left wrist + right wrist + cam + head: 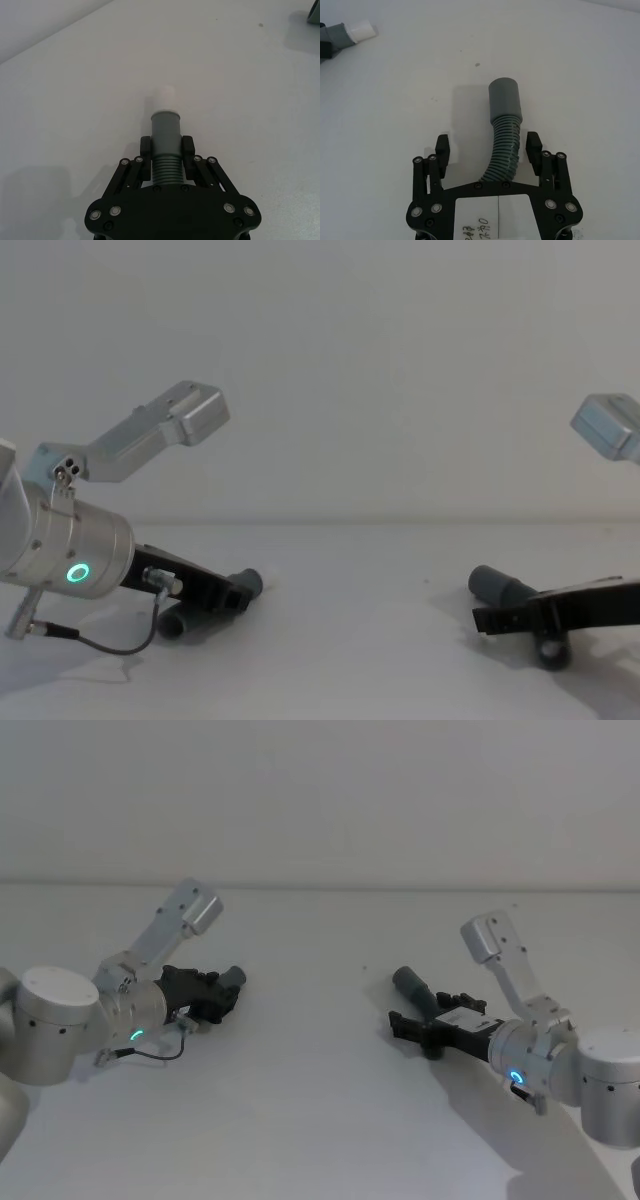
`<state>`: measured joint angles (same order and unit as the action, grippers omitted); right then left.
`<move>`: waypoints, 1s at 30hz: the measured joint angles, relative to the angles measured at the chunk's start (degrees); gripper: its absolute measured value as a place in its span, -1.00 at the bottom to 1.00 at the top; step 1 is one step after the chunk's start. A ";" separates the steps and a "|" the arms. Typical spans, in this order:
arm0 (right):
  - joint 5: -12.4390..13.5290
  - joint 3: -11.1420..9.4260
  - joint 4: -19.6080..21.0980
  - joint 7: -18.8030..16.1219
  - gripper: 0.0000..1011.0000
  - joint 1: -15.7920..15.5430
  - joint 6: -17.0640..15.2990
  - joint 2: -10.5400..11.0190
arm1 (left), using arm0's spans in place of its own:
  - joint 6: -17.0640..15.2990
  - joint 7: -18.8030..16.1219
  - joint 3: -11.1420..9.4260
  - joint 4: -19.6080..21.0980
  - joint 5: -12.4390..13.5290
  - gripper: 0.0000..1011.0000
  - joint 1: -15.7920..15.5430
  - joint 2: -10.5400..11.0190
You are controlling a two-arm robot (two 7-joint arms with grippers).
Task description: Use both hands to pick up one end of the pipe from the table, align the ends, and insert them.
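One pipe piece, grey with a narrower white tip, sticks out ahead of my left gripper, which is shut on its ribbed part low over the table. From the head, that gripper and piece sit at the left. The other pipe piece, with a plain grey cuff, lies on the table at the right. My right gripper is open. Its fingers straddle the ribbed bend without touching it. The chest view shows both grippers down near the surface.
A thin black cable loops beside the left wrist. A small dark speck marks the table between the two pieces. The wide stretch of white surface between the arms holds nothing else.
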<state>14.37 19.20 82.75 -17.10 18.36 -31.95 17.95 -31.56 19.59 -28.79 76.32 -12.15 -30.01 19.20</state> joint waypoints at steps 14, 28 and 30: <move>-0.06 0.00 -0.11 -0.17 0.01 0.00 -0.07 -0.11 | 0.00 0.00 0.00 0.00 0.00 -0.31 0.00 0.00; -0.07 0.00 -0.17 -0.24 -0.46 0.00 -0.09 -0.16 | -0.01 0.00 0.00 0.00 0.00 -0.31 0.00 0.00; -0.07 0.00 -0.17 -0.25 -0.46 0.00 -0.09 -0.17 | -0.01 0.00 0.00 0.00 0.00 -0.31 0.00 0.00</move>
<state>14.31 19.20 82.58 -17.34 18.36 -32.05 17.78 -31.57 19.59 -28.79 76.31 -12.15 -30.01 19.21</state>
